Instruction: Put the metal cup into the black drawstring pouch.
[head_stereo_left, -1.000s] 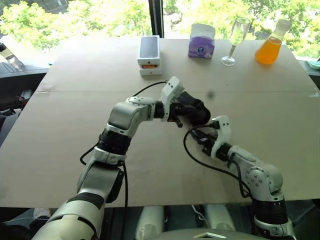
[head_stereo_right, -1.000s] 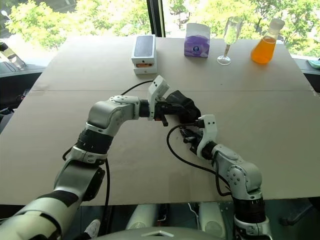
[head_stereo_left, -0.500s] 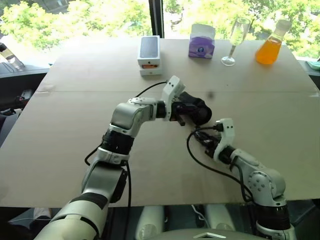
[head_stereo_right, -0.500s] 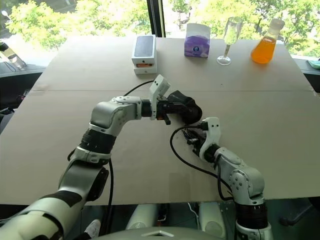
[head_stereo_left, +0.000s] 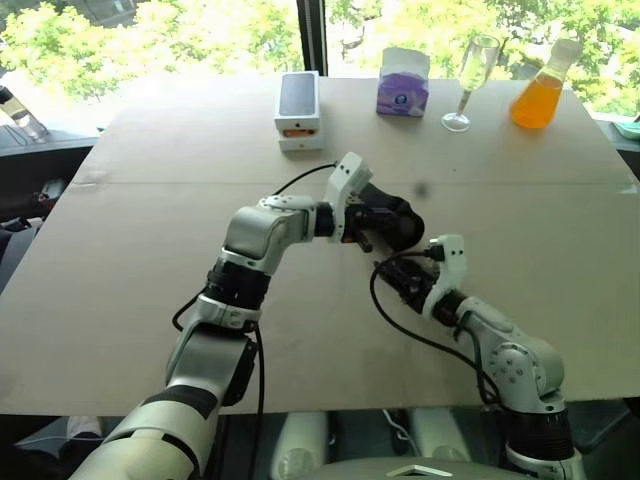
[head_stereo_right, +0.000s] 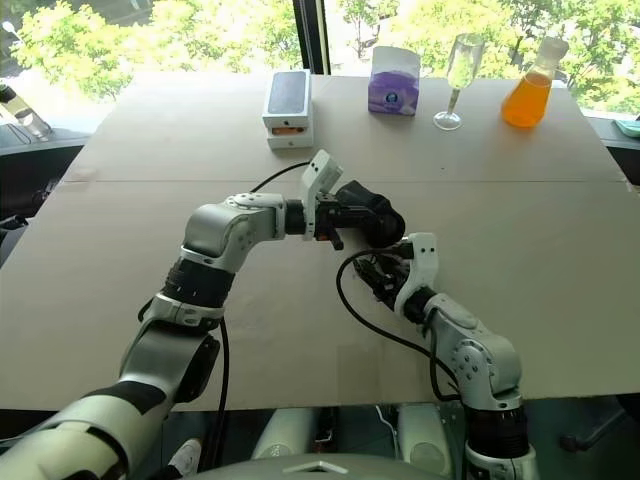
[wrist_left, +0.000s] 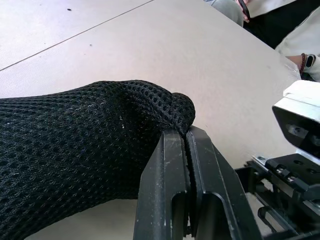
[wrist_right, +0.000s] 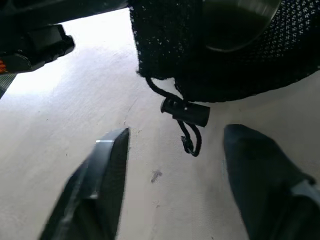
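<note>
Nearest the desk's (head_stereo_left: 120, 300) front edge, my right tool (wrist_right: 170, 170) stands wide with nothing between its fingers, aimed at the mouth of the black drawstring pouch (head_stereo_left: 392, 222) just ahead of it. My left tool (wrist_left: 186, 145) is pinched tight on the pouch's rim and holds it off the desk around the middle. The metal cup (wrist_right: 235, 25) sits inside the pouch: I see its smooth, dull-shining round base in the opening. The pouch is soft open mesh, limp and light, so it sags around the cup. I judge the cup stiff, slick and light enough for the fabric to carry. The thin cord with its small hard toggle (wrist_right: 186, 112) hangs below the mouth, and that is where I would take hold to close it. Farther off, along the desk's back edge, stand a black-topped white box (head_stereo_left: 299, 108), a purple tissue box (head_stereo_left: 403, 85), a clear wine glass (head_stereo_left: 472, 80) and a flask of orange liquid (head_stereo_left: 540, 90).
</note>
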